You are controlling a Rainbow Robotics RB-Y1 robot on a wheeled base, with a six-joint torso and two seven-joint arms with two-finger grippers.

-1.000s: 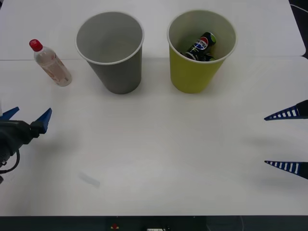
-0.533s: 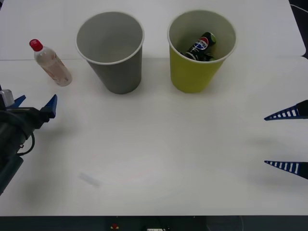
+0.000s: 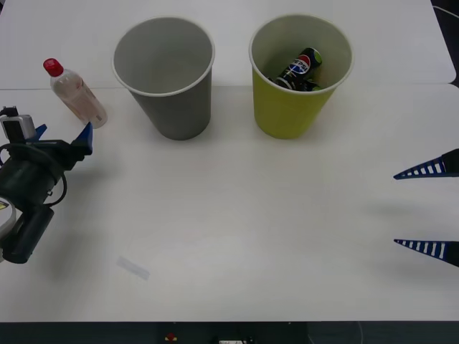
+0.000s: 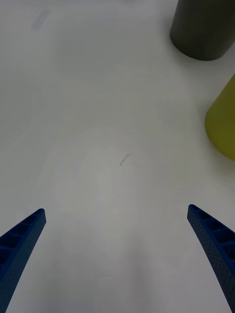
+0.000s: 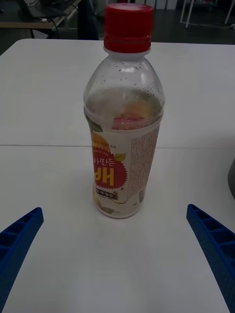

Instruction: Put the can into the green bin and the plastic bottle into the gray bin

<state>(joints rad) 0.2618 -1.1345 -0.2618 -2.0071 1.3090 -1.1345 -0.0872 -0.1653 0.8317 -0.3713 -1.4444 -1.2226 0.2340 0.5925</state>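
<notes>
The plastic bottle (image 3: 75,94), clear with a red cap, stands upright at the table's far left. My left gripper (image 3: 63,134) is open just in front of it; in the left wrist view the bottle (image 5: 122,137) stands centred a little beyond the two blue fingers (image 5: 19,239). The dark can (image 3: 301,68) lies tilted inside the green bin (image 3: 287,111). Left of that bin stands the gray bin (image 3: 176,107), with nothing showing inside. At the table's right edge my right gripper (image 3: 396,209) hangs open, holding nothing.
A small pale strip (image 3: 133,267) lies on the white table near the front left. The right wrist view shows bare tabletop between the open gripper (image 4: 116,210) and the gray bin (image 4: 203,29) and green bin (image 4: 225,122).
My left gripper has moved forward and slightly inward toward the bottle, still open. The right arm, bins, can and bottle have not moved.
</notes>
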